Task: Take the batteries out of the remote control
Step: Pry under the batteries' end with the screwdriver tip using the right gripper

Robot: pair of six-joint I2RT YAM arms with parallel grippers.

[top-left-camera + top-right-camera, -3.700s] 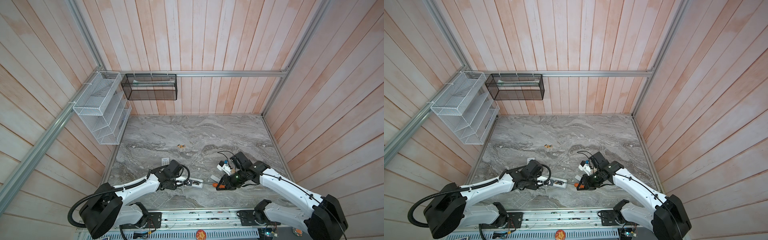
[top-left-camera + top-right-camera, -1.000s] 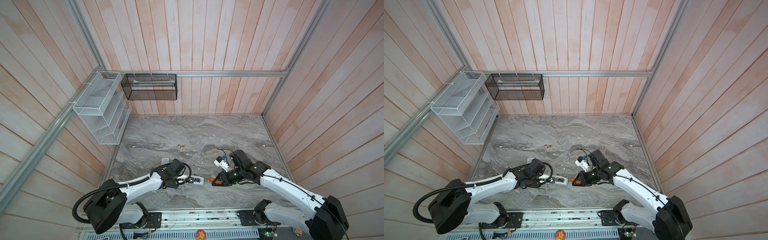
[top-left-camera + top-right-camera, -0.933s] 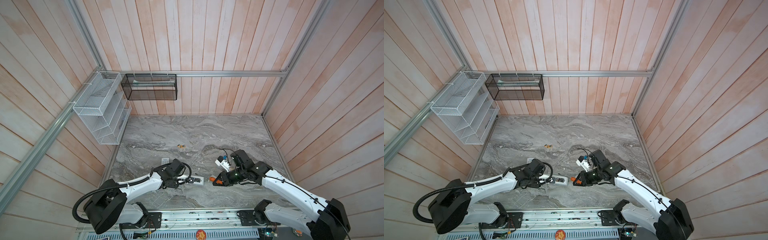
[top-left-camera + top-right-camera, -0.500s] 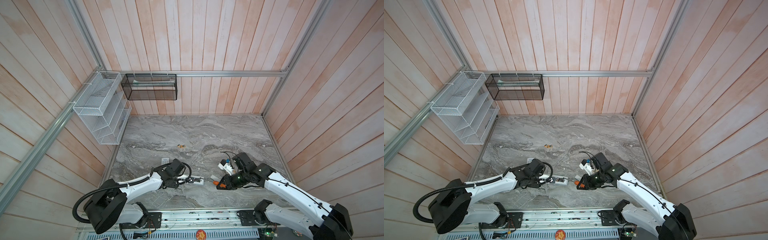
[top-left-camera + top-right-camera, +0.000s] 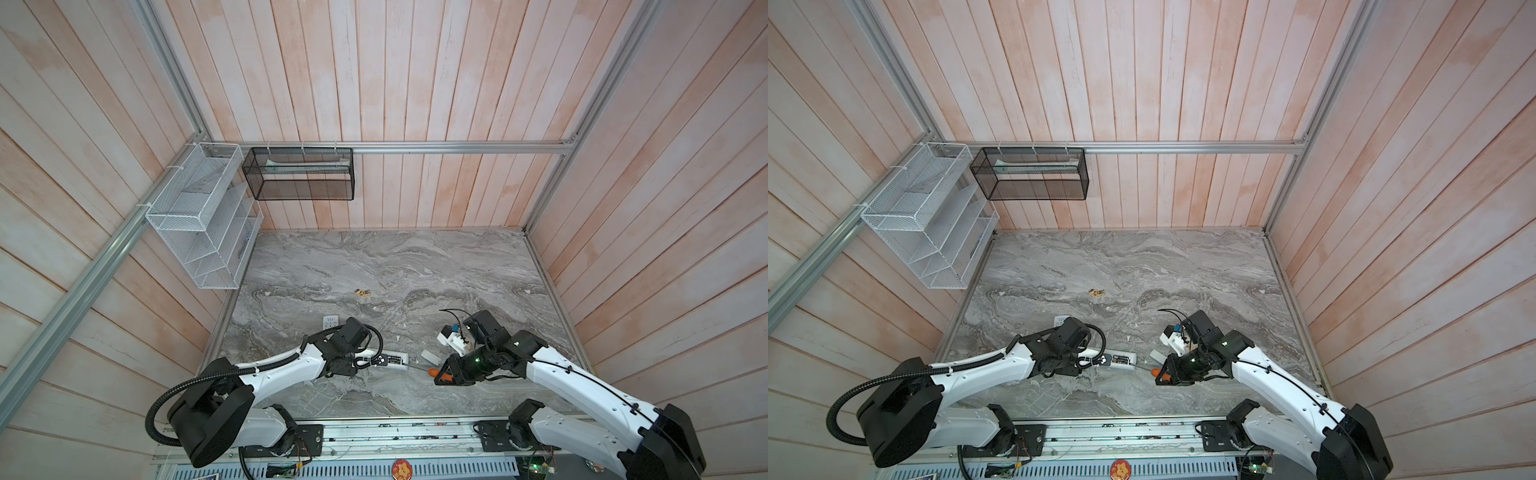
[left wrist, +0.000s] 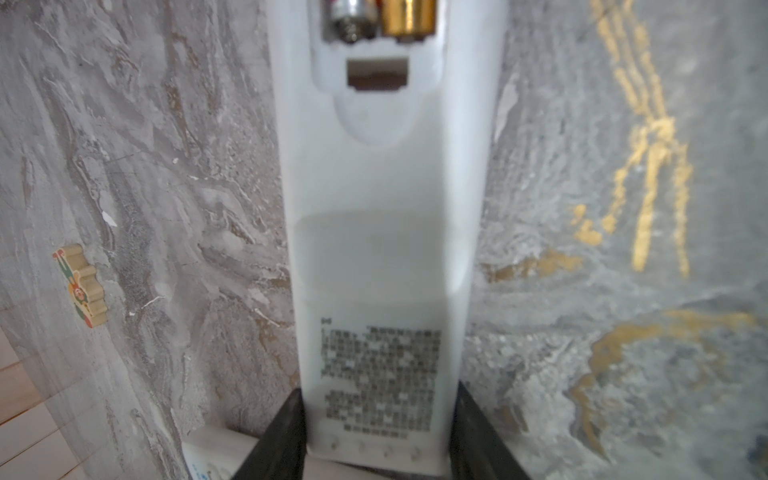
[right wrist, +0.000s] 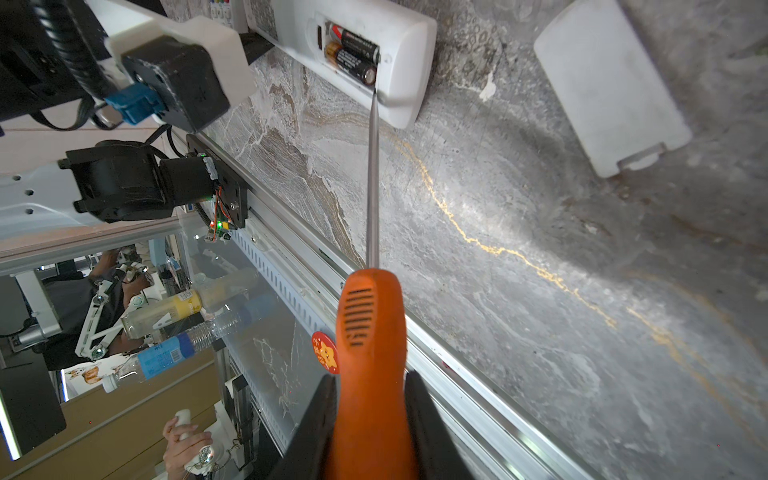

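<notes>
A white remote control [image 5: 394, 360] [image 5: 1122, 360] [image 6: 382, 208] lies on its face on the marble, near the table's front edge. My left gripper [image 5: 368, 361] [image 5: 1096, 362] [image 6: 378, 399] is shut on its end. Its battery bay is uncovered, with two black batteries [image 7: 353, 52] side by side inside; one gold end [image 6: 409, 16] shows. My right gripper [image 5: 446, 374] [image 5: 1167, 376] [image 7: 371, 380] is shut on an orange-handled screwdriver [image 7: 370, 324]. The shaft tip [image 7: 374, 89] touches the bay's end wall beside the nearer battery.
The white battery cover [image 7: 606, 83] [image 5: 428, 355] lies loose to the right of the remote. A second small white remote [image 5: 330, 322] lies behind my left wrist. A small wooden toy piece [image 5: 363, 293] [image 6: 85, 286] sits mid-table. White wire shelves [image 5: 199, 216] and a black mesh basket [image 5: 299, 174] hang on the walls.
My right gripper has drawn back a little to the right and toward the front edge with the screwdriver. The left gripper and the remote have shifted slightly toward the back.
</notes>
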